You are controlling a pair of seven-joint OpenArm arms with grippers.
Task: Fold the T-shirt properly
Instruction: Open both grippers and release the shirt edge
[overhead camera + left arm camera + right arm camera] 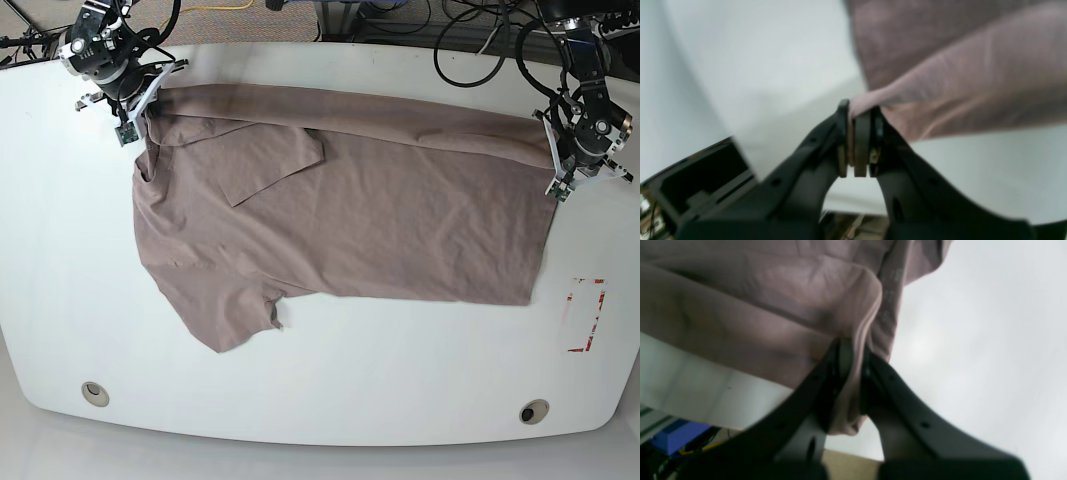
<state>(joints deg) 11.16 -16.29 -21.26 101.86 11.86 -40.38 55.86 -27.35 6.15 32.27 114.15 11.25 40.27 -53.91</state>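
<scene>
The mauve-brown T-shirt (350,220) lies spread across the white table (350,390), collar end to the left, one sleeve folded over its chest and the other sleeve pointing to the front left. Its far edge is stretched between both grippers. My left gripper (548,128), at the back right of the base view, is shut on a pinch of the shirt's (957,66) edge, seen at the left gripper (858,111). My right gripper (148,100), at the back left, is shut on a bunched fold of the T-shirt (756,306) at the right gripper (853,350), beside a pale print (893,276).
A red-outlined rectangle (585,315) is marked on the table at the right. Two round holes (95,392) (533,411) sit near the front edge. Cables (470,30) trail behind the table's far edge. A blue object (676,436) shows below the table edge.
</scene>
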